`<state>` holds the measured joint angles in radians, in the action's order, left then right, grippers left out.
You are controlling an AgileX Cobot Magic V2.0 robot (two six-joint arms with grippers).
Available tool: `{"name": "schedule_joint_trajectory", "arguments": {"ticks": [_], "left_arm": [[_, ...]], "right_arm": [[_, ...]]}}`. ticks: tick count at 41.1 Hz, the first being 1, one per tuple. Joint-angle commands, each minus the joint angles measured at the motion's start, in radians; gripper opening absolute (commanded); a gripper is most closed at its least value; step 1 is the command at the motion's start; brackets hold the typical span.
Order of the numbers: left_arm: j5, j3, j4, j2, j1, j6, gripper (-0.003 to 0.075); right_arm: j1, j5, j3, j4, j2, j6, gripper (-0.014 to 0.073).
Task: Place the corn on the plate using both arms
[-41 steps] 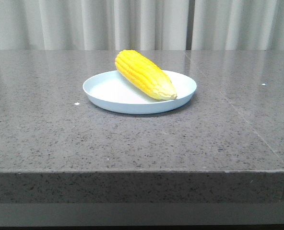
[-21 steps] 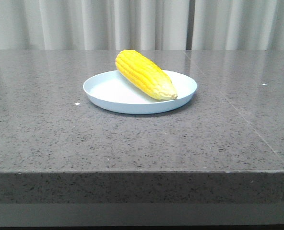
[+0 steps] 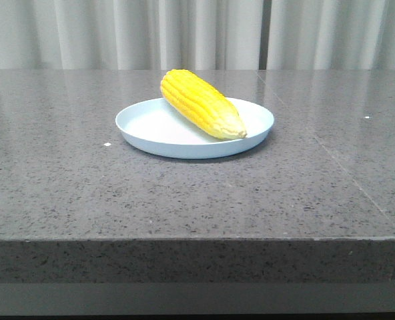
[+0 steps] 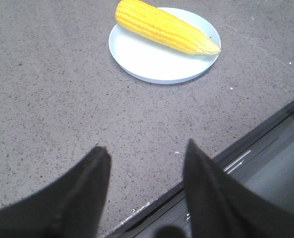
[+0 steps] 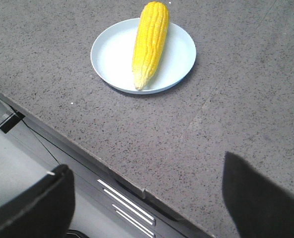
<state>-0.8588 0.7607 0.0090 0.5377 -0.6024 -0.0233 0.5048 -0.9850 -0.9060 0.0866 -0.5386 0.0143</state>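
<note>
The corn (image 3: 201, 104) is seen lying on the plate (image 3: 151, 130), which sits on the grey speckled table (image 3: 184, 200) a little left of centre, towards the far side. The cob is laid diagonally across the plate: its blunt end overhangs the far rim, while its paler tip points near and right, resting just inside the rim. Pale curtains (image 3: 184, 33) are seen behind the table.

The left gripper (image 4: 144, 151) is shown in its wrist view with its dark fingers (image 4: 90, 183) spread apart and nothing between them, held over the near edge of the table, well apart from the plate. The right gripper (image 5: 147, 183) is likewise seen wide apart and empty, its fingers (image 5: 256, 193) at the table's near edge, well away from the corn.
</note>
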Motion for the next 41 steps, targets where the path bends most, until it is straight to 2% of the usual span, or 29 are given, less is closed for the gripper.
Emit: {"name": "schedule_joint_trajectory", "arguments": {"ticks": [1, 7, 11, 14, 41], "left_arm": [[0.07, 0.026, -0.009, 0.002, -0.008, 0.009, 0.0185], [0.07, 0.026, -0.009, 0.002, -0.008, 0.009, 0.005], [0.07, 0.026, -0.009, 0.002, -0.008, 0.009, -0.0022], [0.07, 0.026, -0.009, 0.002, -0.008, 0.009, -0.002], [0.07, 0.026, -0.009, 0.002, -0.008, 0.009, -0.002]], "right_arm": [[0.0, 0.055, -0.022, -0.01, -0.004, -0.003, 0.0456], [0.0, 0.053, -0.022, -0.01, -0.004, -0.003, 0.0158], [0.0, 0.053, -0.022, -0.01, -0.004, -0.003, 0.0006], [0.0, 0.053, -0.022, -0.01, -0.004, -0.003, -0.0074], [0.0, 0.054, -0.022, -0.01, -0.004, -0.003, -0.0068]]}}
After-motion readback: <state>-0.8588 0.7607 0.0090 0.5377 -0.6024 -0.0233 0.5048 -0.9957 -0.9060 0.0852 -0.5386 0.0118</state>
